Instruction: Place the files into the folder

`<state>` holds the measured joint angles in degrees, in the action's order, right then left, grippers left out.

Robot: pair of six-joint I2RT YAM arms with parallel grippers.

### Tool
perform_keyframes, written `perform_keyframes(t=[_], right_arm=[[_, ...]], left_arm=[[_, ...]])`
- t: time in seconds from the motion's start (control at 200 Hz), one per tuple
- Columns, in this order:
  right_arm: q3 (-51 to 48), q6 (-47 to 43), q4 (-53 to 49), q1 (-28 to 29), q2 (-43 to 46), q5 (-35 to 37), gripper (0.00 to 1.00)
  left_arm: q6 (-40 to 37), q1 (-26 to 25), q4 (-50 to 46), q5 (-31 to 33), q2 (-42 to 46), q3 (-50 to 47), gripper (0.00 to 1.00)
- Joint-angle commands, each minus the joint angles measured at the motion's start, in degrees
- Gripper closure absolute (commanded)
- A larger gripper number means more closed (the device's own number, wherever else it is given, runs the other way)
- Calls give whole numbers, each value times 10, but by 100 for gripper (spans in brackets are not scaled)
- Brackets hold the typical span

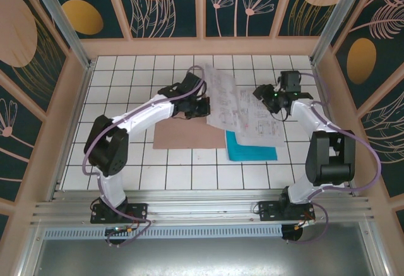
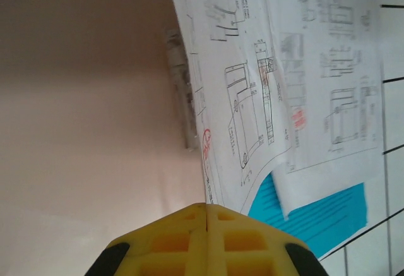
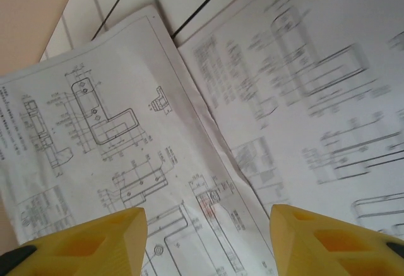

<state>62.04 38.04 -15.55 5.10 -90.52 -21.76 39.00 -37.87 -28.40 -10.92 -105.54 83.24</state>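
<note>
Seen from above, a white tiled tabletop (image 1: 126, 74) carries a flat pinkish-brown folder (image 1: 186, 136) near the middle. A spread of white printed sheets (image 1: 243, 108) with black technical drawings overlaps the folder's right edge and runs up and to the right of it. A teal sheet (image 1: 251, 148) lies just beside the folder's right side, its upper part tucked under the white sheets. The left gripper (image 1: 199, 107) is at the folder's upper right, touching the left edge of the sheets. In the left wrist view its yellow jaws are pressed fully together; a curled paper edge runs down to their seam, but I cannot tell whether it is pinched. That view also shows the folder (image 2: 82, 131) on the left, the sheets (image 2: 297, 67) and the teal sheet (image 2: 322, 216) on the right. The right gripper (image 1: 270, 102) is above the right side of the sheets, its jaws about half apart and holding nothing, with drawings (image 3: 208, 162) visible between them.
</note>
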Motion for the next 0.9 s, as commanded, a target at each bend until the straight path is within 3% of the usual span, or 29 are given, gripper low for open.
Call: perform_keyframes(t=[0.0, 0.355, 0.891], right_arm=[[-9, 11, 31, 27, -12, -37, 45], [5, 38, 74, 96, -87, -80, 45], [47, 37, 80, 138, -192, -115, 46]], left_arm=[[-27, 7, -24, 29, 38, -35, 100], [-35, 27, -33, 71, 54, -120, 100], [-42, 29, -17, 92, 20, -134, 100]])
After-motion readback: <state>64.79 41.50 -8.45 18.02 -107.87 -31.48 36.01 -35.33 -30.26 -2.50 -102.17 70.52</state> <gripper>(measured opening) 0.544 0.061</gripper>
